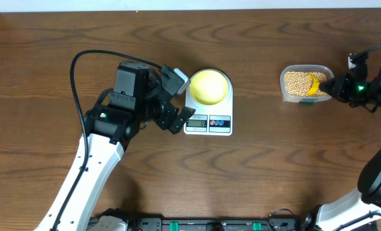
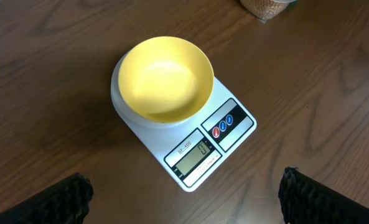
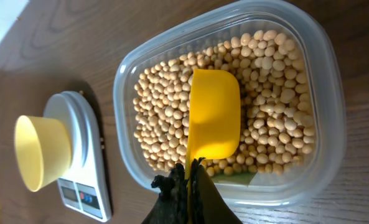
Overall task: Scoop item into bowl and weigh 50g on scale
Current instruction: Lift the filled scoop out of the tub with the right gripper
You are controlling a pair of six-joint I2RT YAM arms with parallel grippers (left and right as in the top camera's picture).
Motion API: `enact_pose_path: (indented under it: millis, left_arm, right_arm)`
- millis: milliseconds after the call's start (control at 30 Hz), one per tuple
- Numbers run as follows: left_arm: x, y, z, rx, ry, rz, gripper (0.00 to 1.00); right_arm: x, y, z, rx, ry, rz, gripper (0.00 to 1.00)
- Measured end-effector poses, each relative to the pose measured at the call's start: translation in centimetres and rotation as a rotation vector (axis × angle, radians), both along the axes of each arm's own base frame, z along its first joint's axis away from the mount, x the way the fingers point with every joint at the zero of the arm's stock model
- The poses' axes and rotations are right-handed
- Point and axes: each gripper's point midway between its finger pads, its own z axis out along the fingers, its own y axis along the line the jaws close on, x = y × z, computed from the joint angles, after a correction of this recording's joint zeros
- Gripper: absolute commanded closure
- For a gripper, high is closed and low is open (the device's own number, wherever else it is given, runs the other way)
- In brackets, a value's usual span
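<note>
Right gripper (image 3: 188, 185) pinches the bright yellow plastic scoop (image 3: 213, 115) lying on small tan beans (image 3: 277, 74); left gripper (image 2: 185, 198) stands wide open.

The top edge of the left wrist view cuts the clear container (image 2: 266, 14), so only one corner with some beans (image 2: 262, 5) shows. From overhead the digits on the scale (image 1: 208, 123) are too small to read. In the right wrist view the handle of the scoop (image 3: 213, 115) disappears between the jaws of the right gripper (image 3: 189, 171).
</note>
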Motion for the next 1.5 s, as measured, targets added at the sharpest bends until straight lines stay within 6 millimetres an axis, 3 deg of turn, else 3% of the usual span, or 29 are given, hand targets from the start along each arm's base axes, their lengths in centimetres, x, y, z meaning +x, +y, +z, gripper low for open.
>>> enact_pose_path:
  millis: [567,1033,1500]
  left_arm:
    - [0.0,0.0,0.0,0.0,0.0,0.0,0.02]
    - [0.0,0.0,0.0,0.0,0.0,0.0,0.02]
    - [0.0,0.0,0.0,0.0,0.0,0.0,0.02]
  right_arm:
    - [-1.1,-1.4,0.9,0.103,-0.009,-0.041,0.99]
    - [-1.5,-2.8,2.8,0.227,-0.082,-0.076,0.99]
    - [-1.5,-2.6,4.5,0.327,-0.144,-0.066,0.99]
